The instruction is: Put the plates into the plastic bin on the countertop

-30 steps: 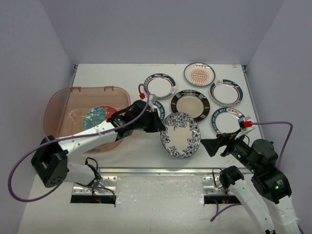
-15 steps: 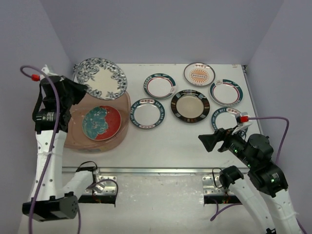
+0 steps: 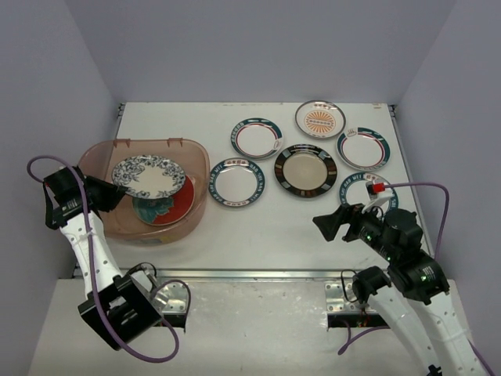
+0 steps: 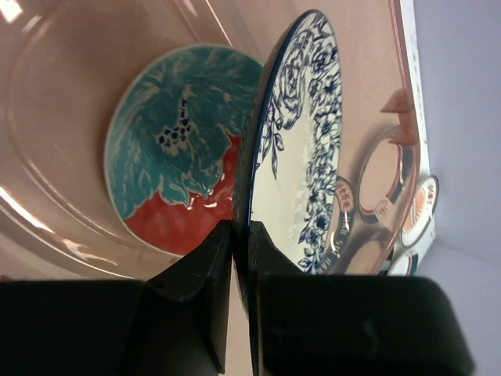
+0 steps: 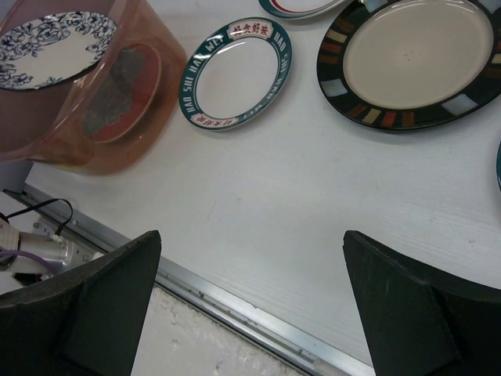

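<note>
My left gripper is shut on the rim of the blue floral plate and holds it over the plastic bin. The red-and-teal floral plate lies on the bin's bottom under it. My right gripper is open and empty above the countertop's front edge. Several plates lie on the countertop: a teal-rimmed one, a dark-rimmed one, and an orange sunburst one.
Three more teal-and-red rimmed plates lie at the back middle, right and right front. The metal front edge runs below my right gripper. Lavender walls enclose the countertop.
My left arm has carried the blue floral plate from the middle of the table up and over to the left, and now holds it at about the height of the bin's rim. The right gripper shifted slightly left.
</note>
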